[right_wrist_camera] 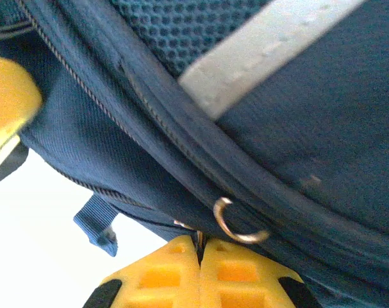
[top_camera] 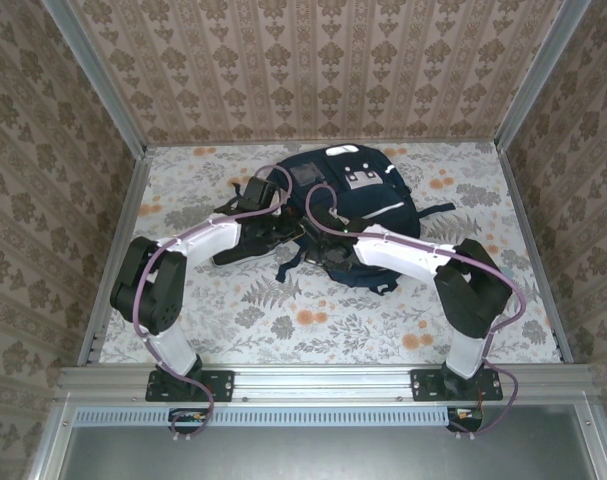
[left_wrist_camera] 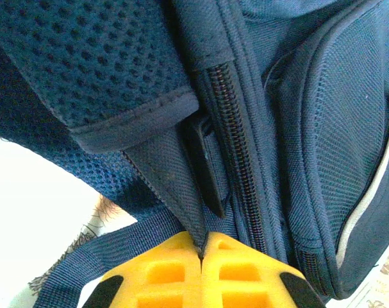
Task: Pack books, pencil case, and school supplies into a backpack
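1. Top external view has the navy-blue fabric backpack [top_camera: 368,205] lying flat at the far middle of the flower-patterned table [top_camera: 283,320]. Its pale grey patches point toward the back wall, and dark straps spill out at its near side.
2. Both arms lean in over it. The left arm [top_camera: 208,240] reaches its left edge and the right arm [top_camera: 403,255] its near edge, with their wrists close together.
3. From the left wrist, the left gripper [left_wrist_camera: 200,256] has its yellow fingers pressed together. They nip the point of a triangular navy webbing tab [left_wrist_camera: 168,173] on the backpack, just beside a dark zip [left_wrist_camera: 236,141].
4. From the right wrist, the right gripper [right_wrist_camera: 199,247] is likewise squeezed tight. Its fingertips sit against the backpack's seam, right below a small metal ring [right_wrist_camera: 236,223]. Whether anything is caught between them, I can't make out.
5. A pale grey stripe [right_wrist_camera: 271,54] crosses the fabric above. A small blue loop [right_wrist_camera: 95,224] hangs off the backpack's edge to the left.
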You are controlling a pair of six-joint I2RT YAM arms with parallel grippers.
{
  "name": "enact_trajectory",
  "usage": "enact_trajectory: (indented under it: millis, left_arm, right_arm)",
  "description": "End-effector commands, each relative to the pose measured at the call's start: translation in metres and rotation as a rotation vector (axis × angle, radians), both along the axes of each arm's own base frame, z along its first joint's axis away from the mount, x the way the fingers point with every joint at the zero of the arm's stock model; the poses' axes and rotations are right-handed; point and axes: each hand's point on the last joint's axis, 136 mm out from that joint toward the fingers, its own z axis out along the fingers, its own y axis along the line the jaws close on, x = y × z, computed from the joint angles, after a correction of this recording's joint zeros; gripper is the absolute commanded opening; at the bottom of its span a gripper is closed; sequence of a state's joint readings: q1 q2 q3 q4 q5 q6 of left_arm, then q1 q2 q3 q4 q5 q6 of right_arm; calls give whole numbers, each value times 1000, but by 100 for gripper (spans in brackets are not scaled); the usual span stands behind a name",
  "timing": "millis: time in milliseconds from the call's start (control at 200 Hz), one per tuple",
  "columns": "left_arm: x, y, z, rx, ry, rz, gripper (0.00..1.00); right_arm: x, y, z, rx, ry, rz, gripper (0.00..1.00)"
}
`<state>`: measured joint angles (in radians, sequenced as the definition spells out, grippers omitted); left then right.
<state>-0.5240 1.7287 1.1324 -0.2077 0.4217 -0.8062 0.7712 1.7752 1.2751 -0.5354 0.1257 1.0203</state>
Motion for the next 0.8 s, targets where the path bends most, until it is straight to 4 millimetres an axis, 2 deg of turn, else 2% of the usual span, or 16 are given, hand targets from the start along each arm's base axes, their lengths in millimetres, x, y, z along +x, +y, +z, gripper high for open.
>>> enact_trajectory:
  millis: [0,95,120,195,395,465,525,605,795]
  left_arm:
    - [33,19,13,53,-105,35,3]
    - [42,21,12,60,-122,32,2]
    - [51,32,11,64,-126,57,2]
    - [61,36,9,69,-132,64,2]
    - [83,42,5,55,-131,83,3]
    - [89,43,6,49,-138,84,3]
    - [91,43,8,44,-140,79,4]
    - [89,43,10,44,-139,76,11]
    - [75,57,25,69,-143,104,46]
  right_arm:
    - [-25,-36,3,-138,33,88,0]
    - [-40,-49,3,-184,59,149,0]
    - [-44,-52,4,-195,66,160,0]
    - [-52,-63,5,-233,77,186,0]
    - [-57,-97,12,-379,59,178,0]
    - [-55,-103,13,-409,48,173,0]
    - [-53,-97,15,-382,35,187,0]
    - [-50,-75,16,-283,18,232,0]
    - [-39,-22,26,-71,-32,333,0]
